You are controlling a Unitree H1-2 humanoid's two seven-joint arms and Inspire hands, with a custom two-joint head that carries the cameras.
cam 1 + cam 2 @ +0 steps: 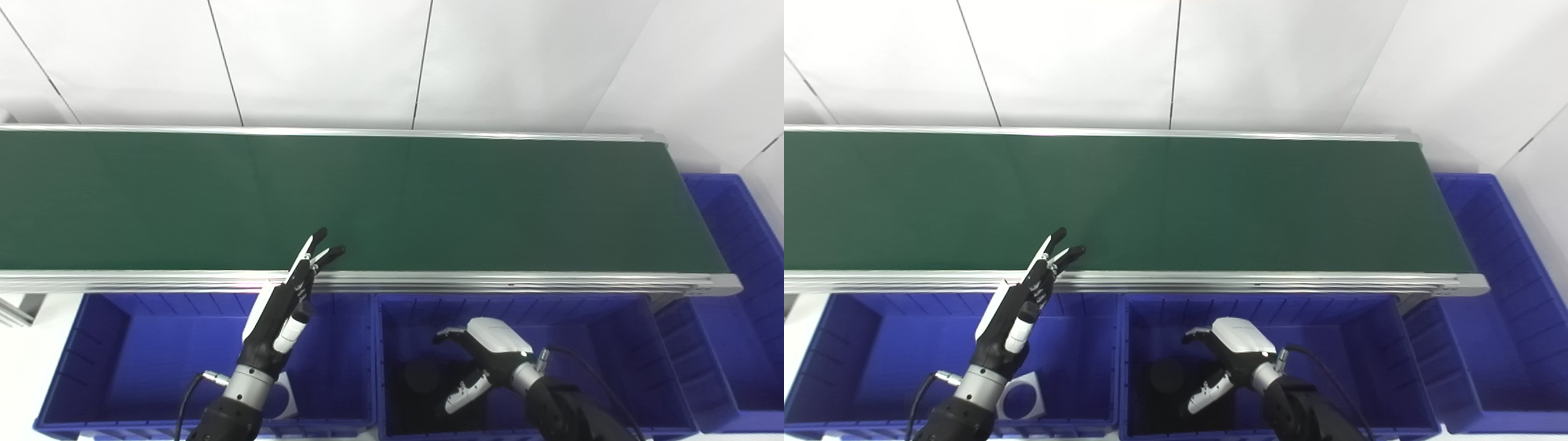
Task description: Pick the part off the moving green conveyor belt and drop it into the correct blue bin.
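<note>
No part shows on the green belt (392, 202). The left hand (288, 306) hovers released, fingers straight; the right hand (484, 355) hangs empty, fingers apart, over the middle bin (612, 331). Parts look flat, stiff and likely light, best pinched at the edges.

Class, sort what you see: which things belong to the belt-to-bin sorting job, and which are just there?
Job:
- belt, no part on it
- left bin holding a white square plate
- middle bin holding a dark disc
- right bin
- left hand, fingers out straight
- right hand, empty, over the middle bin

Just there:
- white wall
</note>
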